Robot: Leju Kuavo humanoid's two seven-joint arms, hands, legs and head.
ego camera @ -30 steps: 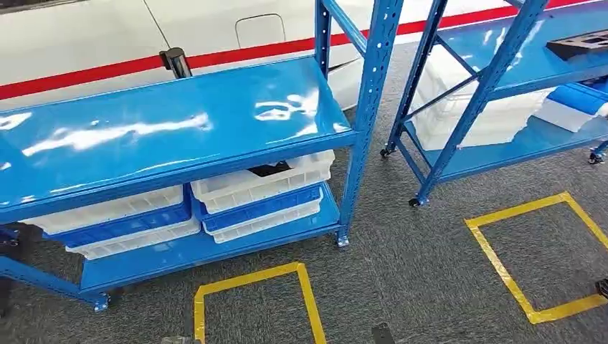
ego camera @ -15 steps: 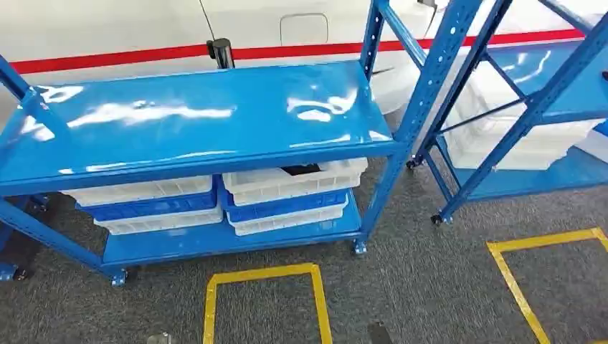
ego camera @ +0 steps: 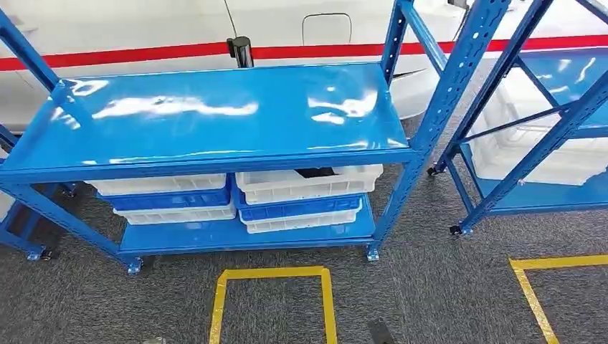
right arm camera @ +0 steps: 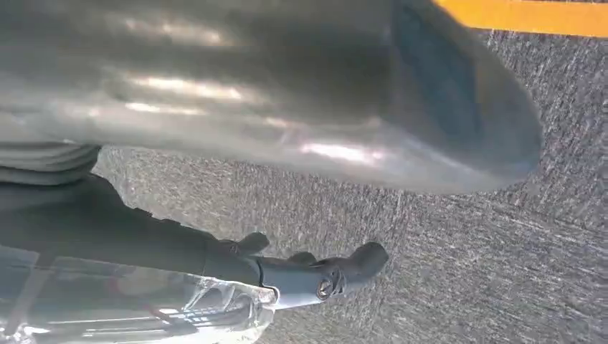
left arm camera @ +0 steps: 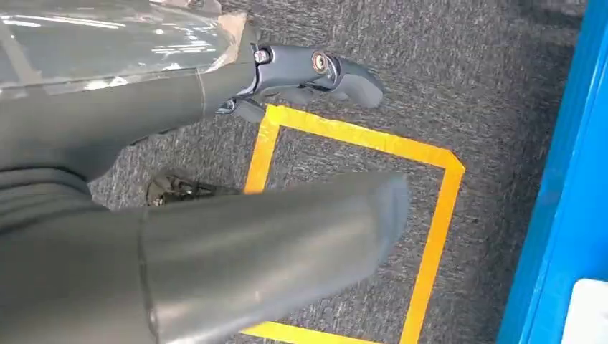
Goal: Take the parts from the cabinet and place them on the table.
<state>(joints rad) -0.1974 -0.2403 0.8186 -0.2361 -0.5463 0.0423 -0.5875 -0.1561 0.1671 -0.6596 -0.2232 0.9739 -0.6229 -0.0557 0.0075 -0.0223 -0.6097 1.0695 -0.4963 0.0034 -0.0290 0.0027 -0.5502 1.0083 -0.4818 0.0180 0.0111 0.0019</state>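
A glossy blue metal cabinet (ego camera: pixel 215 115) on castors is seen in the head view, standing on grey carpet (ego camera: pixel 430 287). Its bare top shelf reflects the light, and on its bottom shelf two stacks of white and blue plastic trays (ego camera: pixel 301 197) are set side by side. A dark part (ego camera: pixel 315 172) is glimpsed lying in the topmost tray of the right-hand stack, mostly hidden under the shelf above; its shape cannot be made out. A second blue metal rack (ego camera: pixel 530 122) with white bins on its lower shelf is placed just beside the cabinet, and a white wall with a red stripe (ego camera: pixel 143 54) runs behind both. A square of yellow tape (ego camera: pixel 272 272) is marked on the carpet in front of the cabinet, and part of another (ego camera: pixel 545 287) is marked further to the side. In the left wrist view the left hand (left arm camera: pixel 236 186) is held above the carpet, with a yellow tape square beyond the tips of its fingers (left arm camera: pixel 315 72) and a blue edge of the cabinet further out; the fingers are released and spread, with nothing between them. In the right wrist view the right hand (right arm camera: pixel 287 165) is likewise seen over grey carpet, its fingers (right arm camera: pixel 337 276) extended and apart, grasping nothing, well away from the trays and the part.
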